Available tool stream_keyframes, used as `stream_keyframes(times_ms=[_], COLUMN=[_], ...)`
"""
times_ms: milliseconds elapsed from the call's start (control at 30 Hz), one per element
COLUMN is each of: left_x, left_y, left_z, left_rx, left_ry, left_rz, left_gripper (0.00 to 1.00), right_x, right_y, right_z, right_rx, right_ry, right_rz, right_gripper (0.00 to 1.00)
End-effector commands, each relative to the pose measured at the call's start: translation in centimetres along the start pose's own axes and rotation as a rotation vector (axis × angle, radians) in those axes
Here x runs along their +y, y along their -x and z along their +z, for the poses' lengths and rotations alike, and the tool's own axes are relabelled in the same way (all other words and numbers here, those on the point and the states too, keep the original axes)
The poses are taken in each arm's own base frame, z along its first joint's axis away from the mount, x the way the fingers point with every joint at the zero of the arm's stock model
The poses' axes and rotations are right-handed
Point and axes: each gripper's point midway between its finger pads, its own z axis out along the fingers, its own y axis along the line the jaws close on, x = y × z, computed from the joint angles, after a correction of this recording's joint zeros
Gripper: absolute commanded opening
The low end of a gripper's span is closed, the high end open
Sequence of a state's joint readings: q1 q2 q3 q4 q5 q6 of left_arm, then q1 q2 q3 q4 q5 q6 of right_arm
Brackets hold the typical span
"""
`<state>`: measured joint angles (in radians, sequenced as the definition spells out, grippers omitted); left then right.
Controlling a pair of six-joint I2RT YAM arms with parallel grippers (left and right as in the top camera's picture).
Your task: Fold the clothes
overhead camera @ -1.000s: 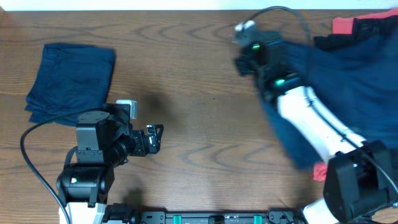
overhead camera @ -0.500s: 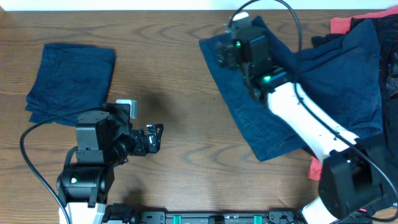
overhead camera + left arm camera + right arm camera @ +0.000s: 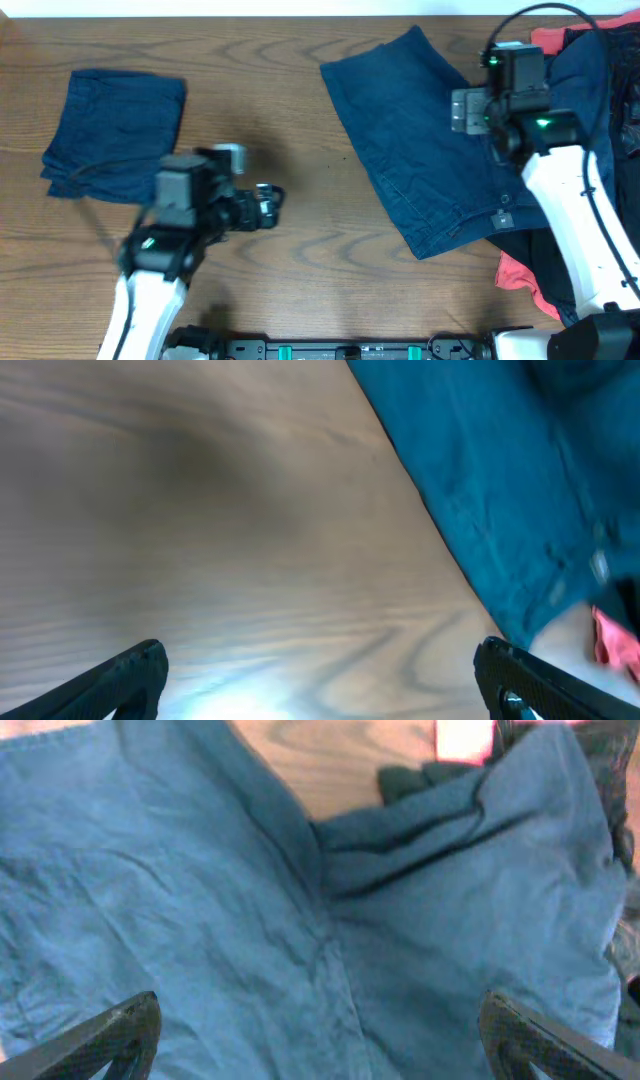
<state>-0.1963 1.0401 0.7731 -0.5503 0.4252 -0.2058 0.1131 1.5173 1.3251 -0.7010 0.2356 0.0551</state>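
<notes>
Navy shorts [image 3: 410, 150] lie spread on the table [image 3: 300, 80], the right gripper [image 3: 465, 108] wide open above their right half. Left of their hemmed edge, bare wood surrounds the wide-open left gripper [image 3: 268, 205].

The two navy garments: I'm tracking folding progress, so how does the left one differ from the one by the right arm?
The left garment is folded into a compact rectangle; the right garment lies spread open and larger. The left garment sits alone on the table; the right garment runs into a pile of other clothes. Both are dark navy cloth.
</notes>
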Motion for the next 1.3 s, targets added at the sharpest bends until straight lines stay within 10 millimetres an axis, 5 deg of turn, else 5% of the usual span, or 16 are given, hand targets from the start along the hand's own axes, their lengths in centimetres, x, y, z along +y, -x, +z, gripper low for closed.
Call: stream_keyframes(times_ms=[0, 500, 833, 967, 1133, 1267], left_x=[-2.7, -12.5, -15.3, -17.9, -18.9, -18.7], left_y=[-1.2, -7.9, -12.3, -12.7, -14.2, -14.2], left_z=[3.1, 15.6, 19.2, 19.9, 20.4, 20.6], left_rx=[0.096, 0.317, 0.413, 0.405, 0.428, 0.415], left_ry=[-0.061, -0.182, -0.162, -0.258, -0.263, -0.254], left_rz=[-0.028, -0.411, -0.689, -0.67, -0.7, -0.699], left_gripper=[0.99, 0.99, 0.99, 0.95, 0.75, 0.32], right_x=[-1.0, -3.6, -3.6, -3.6, -3.6, -3.6], right_y=[0.1, -1.5, -1.6, -1.6, -1.6, -1.8], right_z=[-0.5, -0.4, -0.4, -0.4, -0.4, -0.4], right_rx=[0.0, 0.065, 0.068, 0.068, 0.069, 0.075], right_ry=[0.027, -0.019, -0.019, -0.019, -0.02, -0.02], right_rz=[0.084, 0.16, 0.16, 0.16, 0.16, 0.159], right_gripper=[0.99, 0.99, 0.99, 0.99, 0.99, 0.99])
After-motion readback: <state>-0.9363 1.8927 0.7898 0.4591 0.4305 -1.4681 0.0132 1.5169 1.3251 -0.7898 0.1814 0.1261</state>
